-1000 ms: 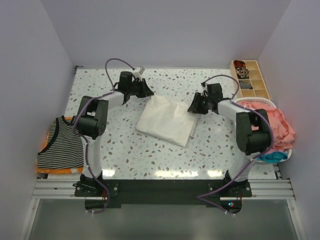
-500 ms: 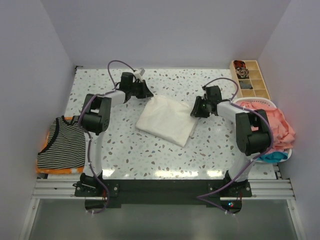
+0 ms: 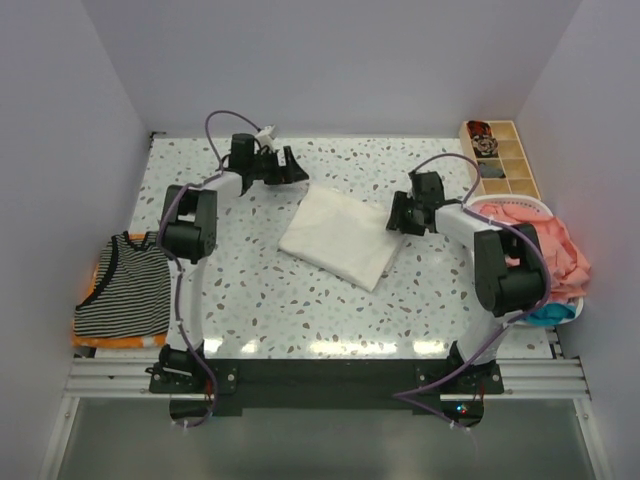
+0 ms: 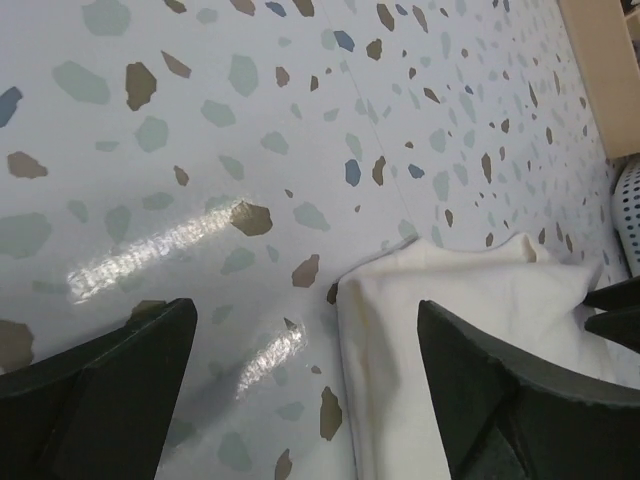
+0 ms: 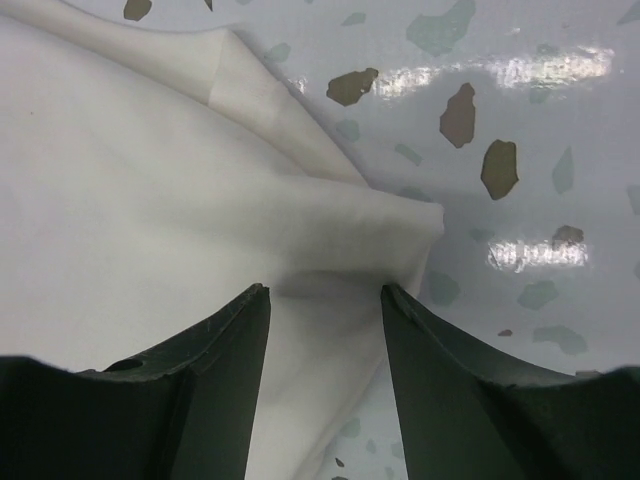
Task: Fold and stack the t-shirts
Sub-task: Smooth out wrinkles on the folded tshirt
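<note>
A cream t-shirt (image 3: 340, 236) lies folded into a rectangle on the middle of the speckled table (image 3: 250, 290). My left gripper (image 3: 298, 170) hovers just beyond the shirt's far left corner and is open. In the left wrist view that corner (image 4: 450, 300) lies flat on the table, close to the right finger (image 4: 500, 390), with nothing gripped in the gripper (image 4: 307, 310). My right gripper (image 3: 396, 222) is at the shirt's right edge. Its jaws (image 5: 323, 290) stand apart, with a loose ridge of cream cloth (image 5: 150, 180) between them. A striped t-shirt (image 3: 122, 288) rests on an orange one (image 3: 120, 342) at the left edge.
A white basket (image 3: 520, 206) at the right edge holds crumpled coral-pink t-shirts (image 3: 558, 250) and a blue one (image 3: 548, 314). A compartmented wooden tray (image 3: 500, 160) stands at the back right. Walls close in on three sides.
My left gripper has opened, let go of the shirt's far left corner and pulled back towards the far wall. The right jaws have widened. The shirt lies flatter, shifted slightly right.
</note>
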